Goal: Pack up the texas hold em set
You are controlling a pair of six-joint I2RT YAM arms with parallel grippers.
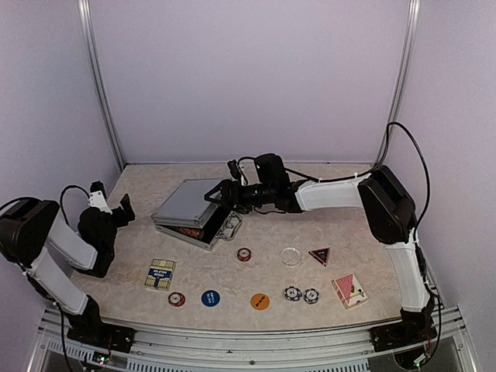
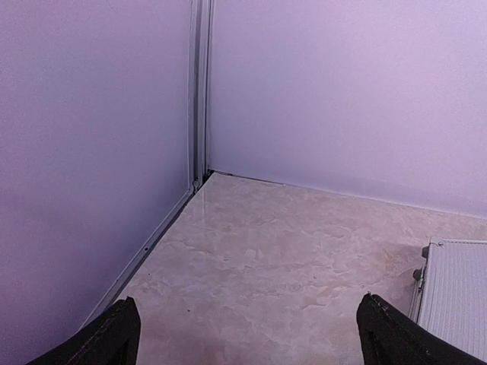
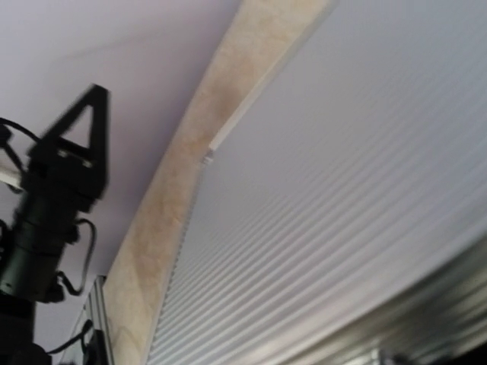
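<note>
The silver ribbed briefcase (image 1: 186,208) lies at the table's centre left with its lid slightly ajar; something red shows in the gap. My right gripper (image 1: 215,193) is at the lid's right edge, touching it. The right wrist view is filled by the ribbed lid (image 3: 342,190), and a black gripper finger shows at the left there. My left gripper (image 1: 124,209) is open and empty to the left of the case; its fingertips (image 2: 106,338) stand wide apart over bare table, and the case's corner (image 2: 456,296) is at the right. Chips, discs, a dark triangle (image 1: 319,254) and two decks lie in front.
Loose on the table: a blue card deck (image 1: 160,273), a red deck (image 1: 349,290), a red chip (image 1: 244,254), a striped chip (image 1: 177,298), a blue disc (image 1: 210,297), an orange disc (image 1: 260,301), two striped chips (image 1: 301,294), a clear disc (image 1: 291,256). Walls enclose three sides.
</note>
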